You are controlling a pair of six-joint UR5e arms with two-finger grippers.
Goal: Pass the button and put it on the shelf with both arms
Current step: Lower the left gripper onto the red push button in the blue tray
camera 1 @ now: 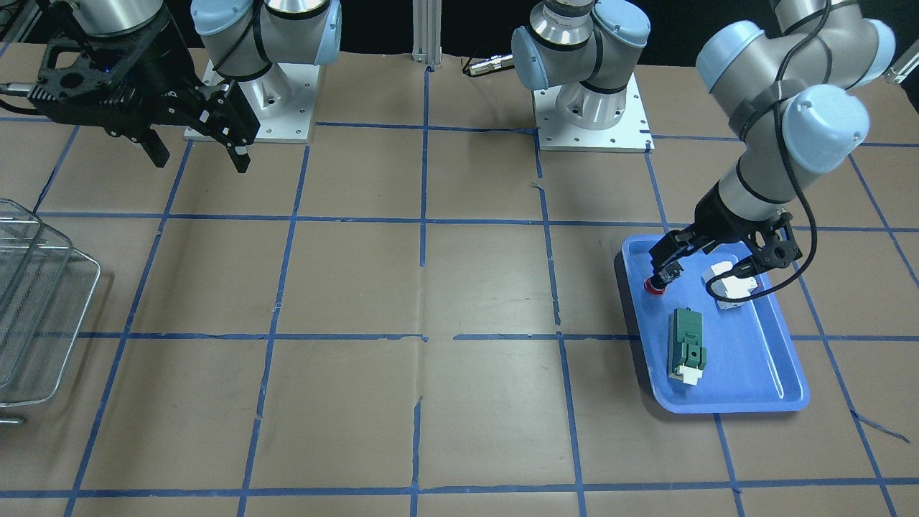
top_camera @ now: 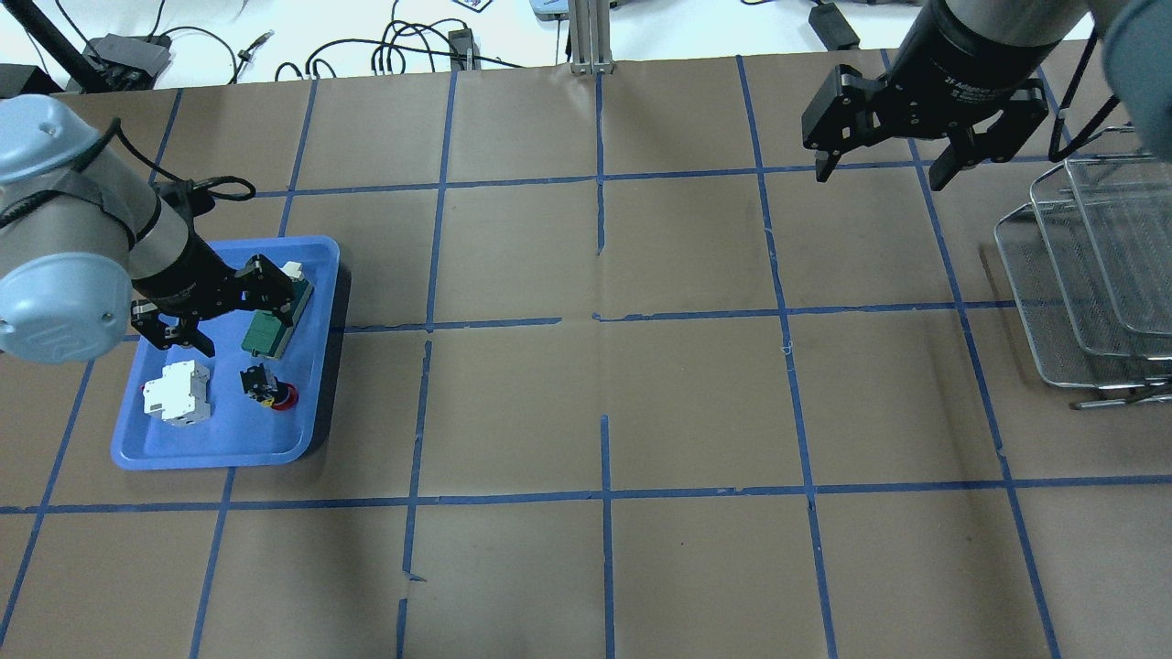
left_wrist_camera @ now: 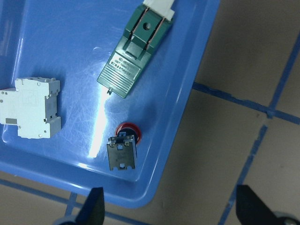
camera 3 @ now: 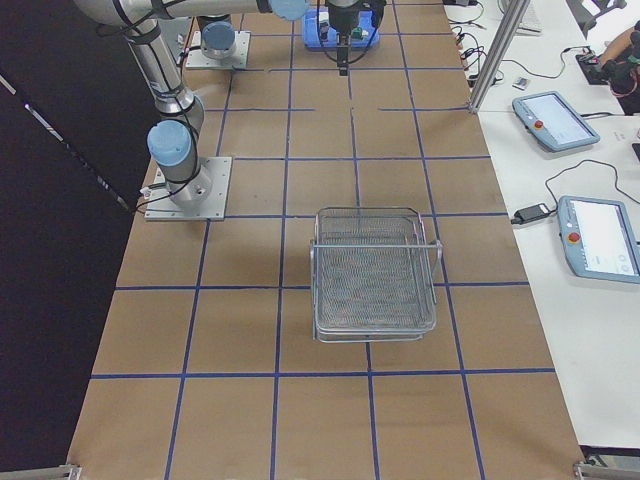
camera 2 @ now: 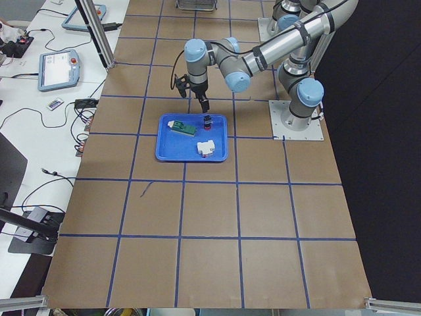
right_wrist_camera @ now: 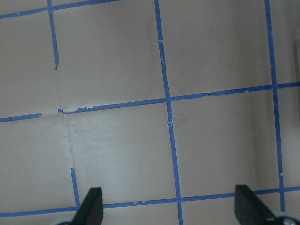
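The button (top_camera: pixel 269 388) sits in the blue tray (top_camera: pixel 211 458) at the left of the overhead view, near the tray's right rim. The green block (top_camera: pixel 271 329) and the white breaker (top_camera: pixel 179 394) are close by in the same tray, but none of them touch. The button's red cap looks to be low and its grey block higher up, though this is hard to tell for sure. The tray is likely there to keep the small parts together where the left arm can reach them. The shelf (camera 3: pixel 376 290) stands far off at the right edge of the overhead view, well apart from the tray. That is probably why one arm must pass the button to the other. The left arm bends down over the tray, and its wrist points at the table (top_camera: pixel 696 403). The left pincer (left_wrist_camera: pixel 169 199) hangs open and wide over the tray and holds nothing. In the left wrist view the button lies a little left of the middle of the gap. So the pincer likely needs a small shift before it goes down. The right pincer (top_camera: pixel 879 178) hangs high at the upper right of the overhead view, near the shelf. It is open and empty, with only bare table under it.
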